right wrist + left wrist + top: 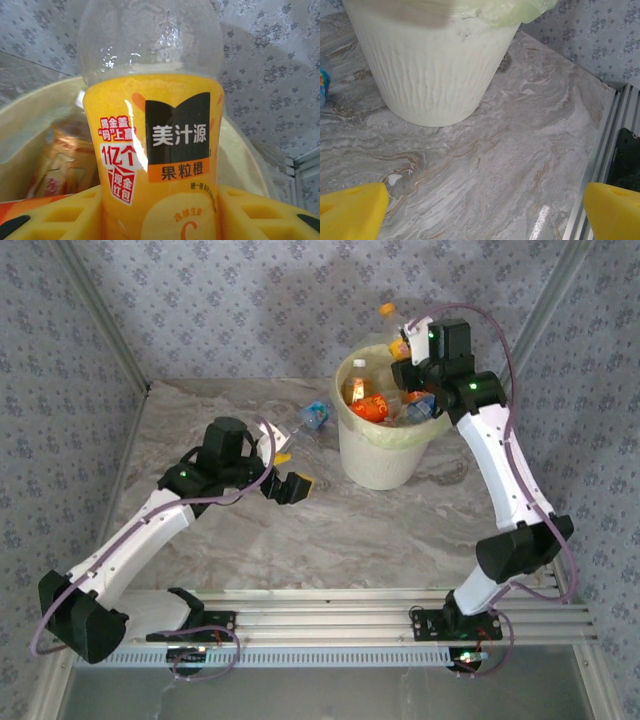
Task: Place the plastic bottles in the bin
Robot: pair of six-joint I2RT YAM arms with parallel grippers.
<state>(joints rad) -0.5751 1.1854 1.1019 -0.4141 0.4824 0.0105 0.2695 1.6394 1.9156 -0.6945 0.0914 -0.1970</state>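
The white bin (380,455), lined with a pale yellow-green bag, stands at the back centre and holds several plastic bottles (368,405). My right gripper (405,350) hovers over the bin's far rim, shut on an orange-labelled bottle (390,332) with an orange cap. In the right wrist view that bottle (155,150) stands upright between the yellow fingers (65,215), with the bin's rim (240,150) behind it. A blue-labelled bottle (315,415) lies on the table left of the bin. My left gripper (292,470) is open and empty, well above the table left of the bin (435,70).
The marble table (300,530) runs to patterned walls at the back and sides. A metal rail (400,615) crosses the near edge by the arm bases. The blue label's edge (322,85) peeks in beside the bin in the left wrist view.
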